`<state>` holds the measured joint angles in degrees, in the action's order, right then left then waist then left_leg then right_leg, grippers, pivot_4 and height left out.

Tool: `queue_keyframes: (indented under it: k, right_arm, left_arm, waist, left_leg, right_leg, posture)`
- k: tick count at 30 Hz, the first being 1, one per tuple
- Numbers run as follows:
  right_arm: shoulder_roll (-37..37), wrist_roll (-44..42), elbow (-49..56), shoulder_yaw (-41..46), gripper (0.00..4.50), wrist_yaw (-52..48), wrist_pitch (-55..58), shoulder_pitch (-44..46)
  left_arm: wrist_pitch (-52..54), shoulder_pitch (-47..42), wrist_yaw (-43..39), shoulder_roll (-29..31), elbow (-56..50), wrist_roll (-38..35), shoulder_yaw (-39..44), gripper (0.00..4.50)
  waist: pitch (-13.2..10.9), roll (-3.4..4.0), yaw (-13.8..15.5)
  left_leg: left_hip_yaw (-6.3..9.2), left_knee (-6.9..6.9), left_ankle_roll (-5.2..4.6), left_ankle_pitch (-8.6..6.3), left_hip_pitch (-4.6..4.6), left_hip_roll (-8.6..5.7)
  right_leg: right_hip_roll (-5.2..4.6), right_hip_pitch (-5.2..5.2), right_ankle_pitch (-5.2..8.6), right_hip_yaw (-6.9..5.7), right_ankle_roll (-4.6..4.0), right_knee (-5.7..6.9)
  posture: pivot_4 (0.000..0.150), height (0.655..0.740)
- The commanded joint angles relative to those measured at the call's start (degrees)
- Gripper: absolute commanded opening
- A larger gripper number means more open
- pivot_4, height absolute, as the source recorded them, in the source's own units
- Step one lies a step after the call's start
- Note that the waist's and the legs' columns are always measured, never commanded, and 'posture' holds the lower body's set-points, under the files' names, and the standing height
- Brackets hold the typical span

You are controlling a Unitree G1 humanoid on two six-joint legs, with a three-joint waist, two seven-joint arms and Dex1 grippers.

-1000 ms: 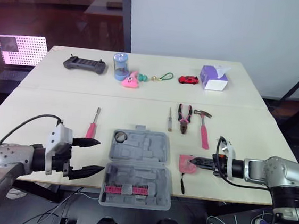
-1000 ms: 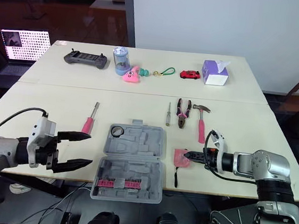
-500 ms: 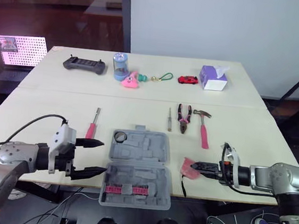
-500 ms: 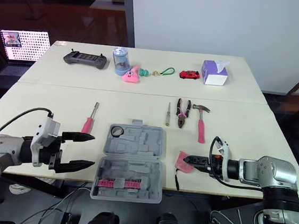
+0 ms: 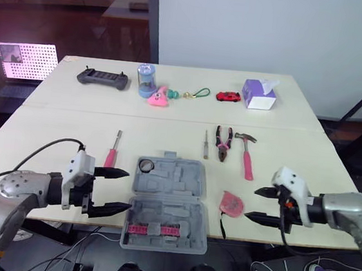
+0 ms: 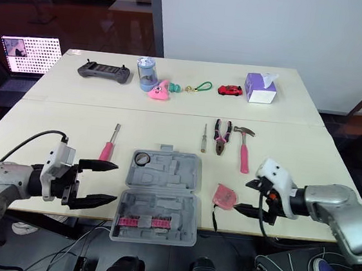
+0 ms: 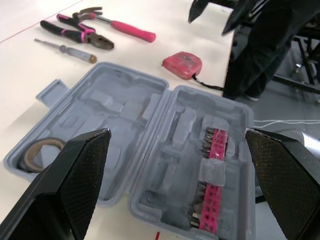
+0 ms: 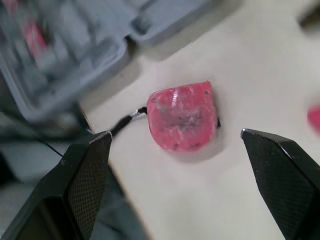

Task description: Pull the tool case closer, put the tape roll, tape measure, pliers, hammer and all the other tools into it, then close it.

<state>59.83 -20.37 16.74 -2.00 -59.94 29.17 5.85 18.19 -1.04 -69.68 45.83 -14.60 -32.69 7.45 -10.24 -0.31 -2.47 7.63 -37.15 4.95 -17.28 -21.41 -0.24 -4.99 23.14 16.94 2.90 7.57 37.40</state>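
The grey tool case (image 5: 168, 192) lies open at the near edge of the tabletop (image 5: 51, 135), and its near half, holding a pink strip of bits (image 5: 148, 230), juts past that edge. The tape roll (image 5: 146, 165) sits in the far half, in the corner at 10 o'clock. The pink tape measure (image 5: 230, 203) lies on the tabletop just beside the case at 3 o'clock. The right jaws, spread wide, hover at 3 o'clock of it without touching. The left jaws, also spread, hang close beside the case at 9 o'clock. A pink-handled screwdriver (image 5: 112, 153) lies at 10 o'clock of the case, and a small screwdriver (image 5: 206, 144), pliers (image 5: 223, 143) and hammer (image 5: 246, 155) lie at 1 o'clock
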Motion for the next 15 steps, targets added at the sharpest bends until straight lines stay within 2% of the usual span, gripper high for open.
queue_keyframes:
  k: [1, 5, 15]
  right_arm:
    - [-2.13, 6.46, -2.21, -3.99, 4.40, 1.07, -6.63, 2.80]
    - [-5.55, 11.71, -7.31, -7.69, 4.40, 2.81, -10.10, 4.99]
    - [-11.62, 15.64, -15.05, -9.87, 4.40, 4.52, -10.59, 8.70]
  left_arm:
    - [-1.17, -1.34, 0.14, -0.61, -0.44, 0.55, -0.61, 4.50]
    - [-1.09, -1.29, 0.30, -1.02, -0.97, 1.02, -0.86, 4.50]
    - [-1.20, -0.07, 0.89, -0.27, -1.72, 1.19, 0.03, 4.50]
  waist:
    - [0.00, -0.01, -0.11]
    - [0.00, 0.00, -0.06]
    - [0.00, 0.00, -0.05]
  left_leg:
    - [0.00, 0.01, 0.00, 0.00, 0.01, 0.00]
    - [0.00, 0.00, 0.00, 0.00, 0.02, 0.00]
    - [0.01, 0.01, 0.01, 0.00, 0.02, 0.00]
  right_leg:
    - [0.00, 0.01, 0.00, 0.00, 0.00, 0.00]
    - [0.00, 0.00, -0.01, 0.01, -0.02, 0.01]
    - [0.00, 0.01, -0.01, 0.01, -0.02, 0.00]
  posture:
    - [0.150, 0.7400]
    - [0.150, 0.7400]
    - [0.150, 0.7400]
